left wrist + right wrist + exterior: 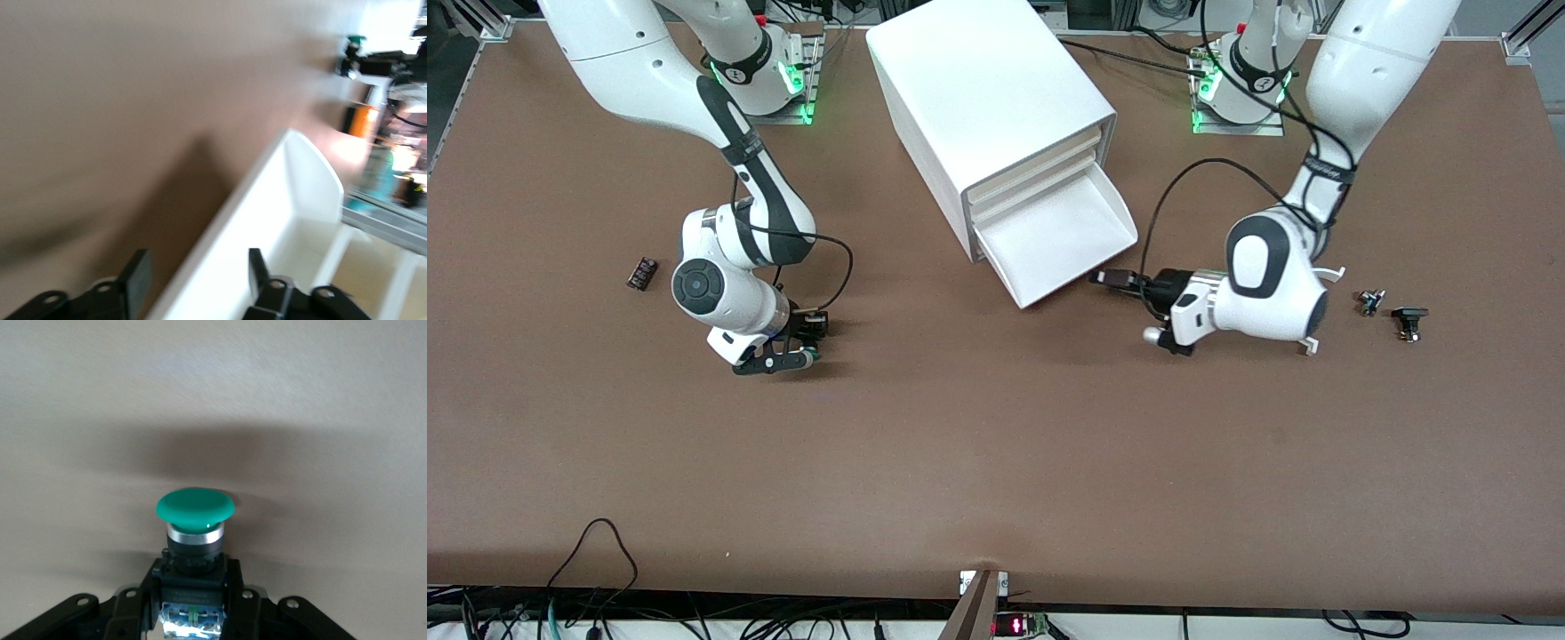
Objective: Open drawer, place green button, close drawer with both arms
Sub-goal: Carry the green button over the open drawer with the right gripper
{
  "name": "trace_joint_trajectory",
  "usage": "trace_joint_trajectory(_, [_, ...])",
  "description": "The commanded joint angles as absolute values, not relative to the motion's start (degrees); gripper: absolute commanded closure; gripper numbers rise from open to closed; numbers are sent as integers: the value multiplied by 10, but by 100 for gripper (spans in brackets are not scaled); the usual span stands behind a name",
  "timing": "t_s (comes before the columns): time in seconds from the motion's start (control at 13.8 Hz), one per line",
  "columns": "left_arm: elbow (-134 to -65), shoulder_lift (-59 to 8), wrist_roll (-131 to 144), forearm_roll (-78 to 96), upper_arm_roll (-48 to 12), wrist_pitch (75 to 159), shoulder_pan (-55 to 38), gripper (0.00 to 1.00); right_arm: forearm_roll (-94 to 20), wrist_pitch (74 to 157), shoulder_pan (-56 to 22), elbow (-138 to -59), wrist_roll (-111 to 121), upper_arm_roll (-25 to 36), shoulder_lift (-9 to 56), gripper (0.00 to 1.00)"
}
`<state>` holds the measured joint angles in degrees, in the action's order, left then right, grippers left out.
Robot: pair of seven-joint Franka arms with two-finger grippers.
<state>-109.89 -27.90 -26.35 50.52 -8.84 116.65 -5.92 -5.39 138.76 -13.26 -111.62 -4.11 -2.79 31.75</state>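
Our right gripper (193, 613) has its two fingers closed on the black-and-blue body of the button (195, 510), green cap pointing away from the wrist; in the front view this gripper (796, 342) sits low over the table toward the right arm's end, and whether the button is lifted off the surface we cannot tell. Our left gripper (197, 277) has its fingers spread with nothing between them, one on each side of the drawer (293, 220) wall; from the front it (1116, 280) sits beside the pulled-out tray's corner.

So we judge the first step done: the lowest drawer (1054, 244) of the white cabinet (987, 107) stands open and empty. The button is gripped but not yet carried over; placing it and pushing the drawer shut remain.

Around us: a small dark part (641, 273) near the right arm, and two small black parts (1392, 311) near the left arm's end. The left gripper beside the tray may crowd the drop.
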Motion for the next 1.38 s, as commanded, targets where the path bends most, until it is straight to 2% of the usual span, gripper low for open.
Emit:
trace_joint_trajectory(0.0, [-1118, -144, -250, 445, -76, 1199, 5, 0, -59, 1385, -134, -1099, -34, -39, 293, 83])
trace_joint_trajectory(0.15, [-1119, -86, -251, 422, -76, 1223, 31, 0, -50, 1375, -136, -1074, -17, -41, 275, 83])
trace_joint_trajectory(0.29, [-1118, -33, -248, 286, -74, 1210, 59, 0, -27, 1359, -156, -1028, 29, -54, 268, 83])
trace_joint_trajectory(0.58, [-1100, 49, -245, 148, -33, 1092, 65, 0, -5, 1332, -244, -935, 121, -65, 282, 83])
trace_joint_trajectory(0.87, [-1054, 72, -236, 60, -35, 1039, 63, 0, 1, 1331, -336, -889, 282, -65, 303, 82])
trace_joint_trajectory(1.09, [-1053, 67, -209, 36, -39, 1038, 57, 0, 25, 1329, -401, -851, 427, -66, 337, 82])
trace_joint_trajectory(1.31, [-1053, 66, -208, 17, -39, 1037, 55, 0, 41, 1319, -454, -813, 459, -62, 355, 81])
